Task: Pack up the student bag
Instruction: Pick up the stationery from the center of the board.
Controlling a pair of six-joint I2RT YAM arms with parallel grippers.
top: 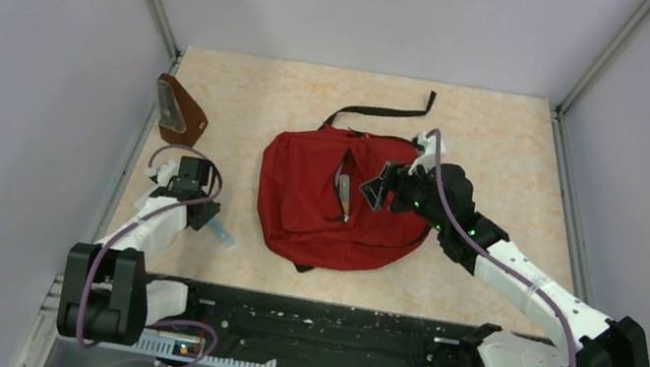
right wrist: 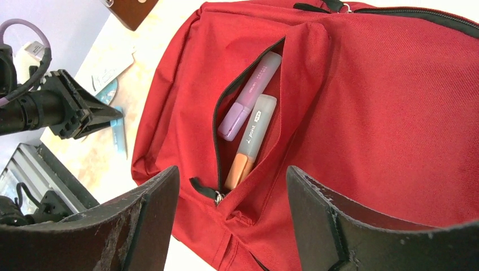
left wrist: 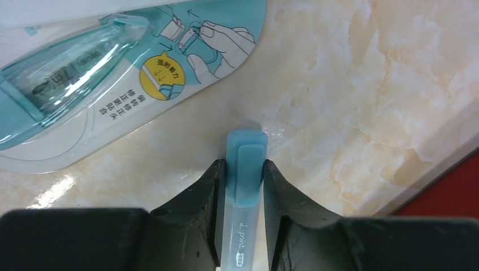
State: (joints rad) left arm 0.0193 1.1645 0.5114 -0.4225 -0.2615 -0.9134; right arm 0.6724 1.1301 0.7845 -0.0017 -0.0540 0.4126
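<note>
Glossy marbled tabletop [left wrist: 367, 84]; left tool [left wrist: 244, 169] clamps slim translucent-blue highlighter [left wrist: 245, 144].

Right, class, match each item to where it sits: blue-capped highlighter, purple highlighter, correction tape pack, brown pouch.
Items:
1 blue-capped highlighter
2 purple highlighter
3 correction tape pack
4 brown pouch

Places:
A in the student bag's open front pocket
B flat on the table, just beyond the left claw
C by the left wall, at the table's edge
D pinched between the left claw's fingers

Pairs: 1-D, 2-A, 3-B, 4-C
</note>
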